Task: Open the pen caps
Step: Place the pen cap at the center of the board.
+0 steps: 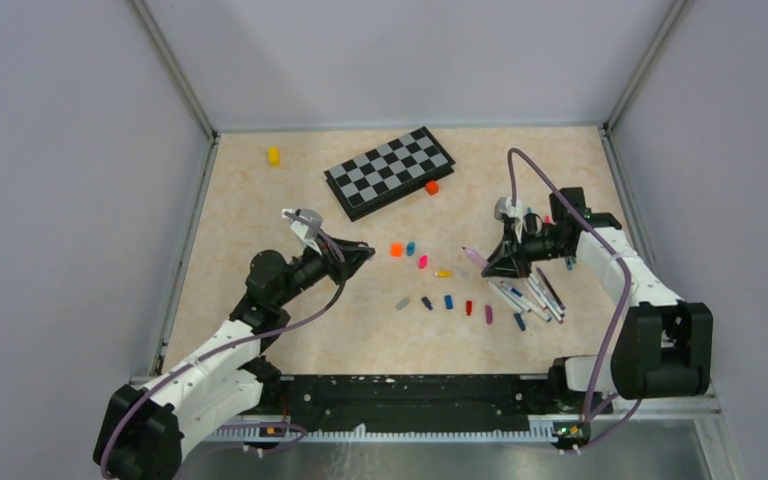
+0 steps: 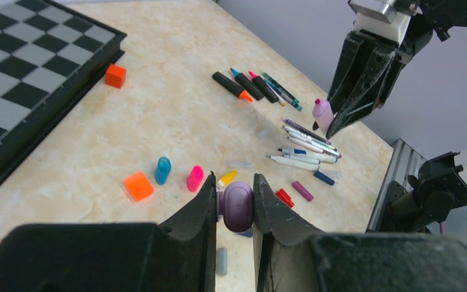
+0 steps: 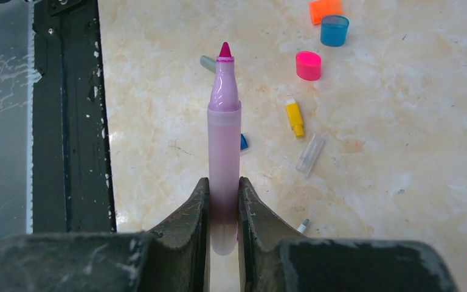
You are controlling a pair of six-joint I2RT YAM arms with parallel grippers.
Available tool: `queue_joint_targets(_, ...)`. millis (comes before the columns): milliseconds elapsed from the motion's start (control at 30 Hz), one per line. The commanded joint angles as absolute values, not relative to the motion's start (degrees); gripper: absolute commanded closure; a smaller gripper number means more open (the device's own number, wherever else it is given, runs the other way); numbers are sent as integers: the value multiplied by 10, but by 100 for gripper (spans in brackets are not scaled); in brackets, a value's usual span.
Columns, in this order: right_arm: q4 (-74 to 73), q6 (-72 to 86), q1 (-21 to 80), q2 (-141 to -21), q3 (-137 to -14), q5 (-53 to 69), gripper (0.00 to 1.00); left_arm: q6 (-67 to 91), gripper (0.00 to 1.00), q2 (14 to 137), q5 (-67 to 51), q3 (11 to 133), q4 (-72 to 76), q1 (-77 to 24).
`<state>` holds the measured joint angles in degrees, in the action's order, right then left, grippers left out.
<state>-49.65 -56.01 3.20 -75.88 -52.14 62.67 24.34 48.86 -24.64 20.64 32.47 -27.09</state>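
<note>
My left gripper point(image 2: 236, 184) is shut on a dark purple pen cap point(image 2: 238, 207), held above the table left of centre point(image 1: 363, 253). Facing it, my right gripper point(image 3: 224, 182) is shut on a pale lilac pen point(image 3: 224, 121) whose magenta tip is bare and points toward the left arm; in the top view this gripper point(image 1: 490, 266) hangs right of centre. Loose pen caps lie between the arms: orange point(image 1: 396, 250), blue point(image 1: 411, 247), pink point(image 1: 422, 262), yellow point(image 1: 444, 272), grey point(image 1: 402, 302), red point(image 1: 468, 307). Several white pens point(image 1: 530, 298) lie under the right gripper.
A black-and-grey chessboard point(image 1: 388, 170) lies at the back with a small orange block point(image 1: 432, 187) beside it and a yellow block point(image 1: 273, 155) at the far left. Black highlighters point(image 2: 243, 85) lie behind the pen pile. Metal rails edge the table.
</note>
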Motion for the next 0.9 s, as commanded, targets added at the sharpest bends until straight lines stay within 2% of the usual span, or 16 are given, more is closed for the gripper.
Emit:
queue_joint_targets(0, -447, -519, 30, -758, -521, 621, 100, 282, 100, 481, -263, 184, 348, -269)
queue_joint_targets(333, -364, -424, 59, -769, -505, 595, 100, 305, 100, 499, -280, 163, 352, -269)
queue_joint_targets(667, -274, -308, 75, -805, -501, 527, 100, 362, 100, 589, -322, 155, 425, -269)
queue_joint_targets(867, -199, -193, 75, -817, -497, 392, 100, 387, 100, 628, -311, 164, 427, -271)
